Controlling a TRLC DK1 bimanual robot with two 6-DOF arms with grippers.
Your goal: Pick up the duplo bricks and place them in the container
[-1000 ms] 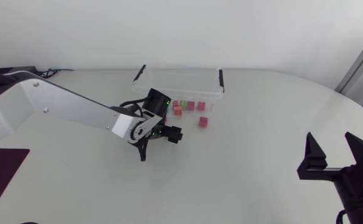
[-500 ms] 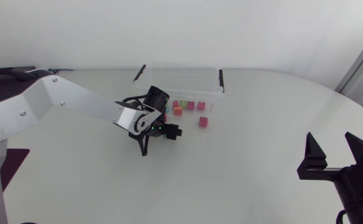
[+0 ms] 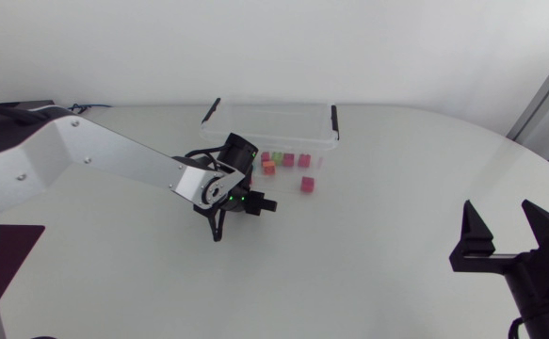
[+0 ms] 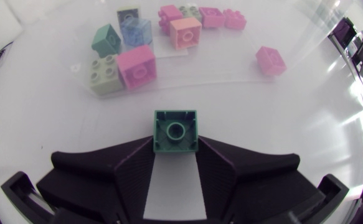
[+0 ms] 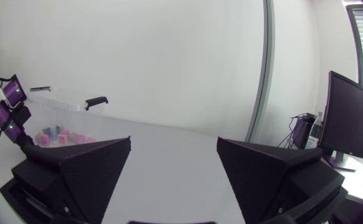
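Observation:
My left gripper [image 4: 175, 145] is shut on a dark green duplo brick [image 4: 175, 131], which lies stud-side down on the table with a finger against each side. Ahead of it is a cluster of loose bricks: a pink one [image 4: 137, 67], a pale green one [image 4: 104, 73], an orange one [image 4: 185, 32] and several more. A lone pink brick [image 4: 271, 61] lies apart from them. In the head view my left arm [image 3: 114, 162] reaches just short of the clear container [image 3: 272, 122]. My right gripper [image 3: 508, 231] stands open at the near right, holding nothing.
The container has black handles at both ends, and the loose bricks lie inside it, seen through its near wall [image 3: 288, 160]. The lone pink brick [image 3: 307, 185] lies a little nearer. A dark mat [image 3: 6, 254] lies at the table's left edge.
My left gripper's fingers have come together on the green brick, and the left arm has shifted slightly. The right arm has not moved.

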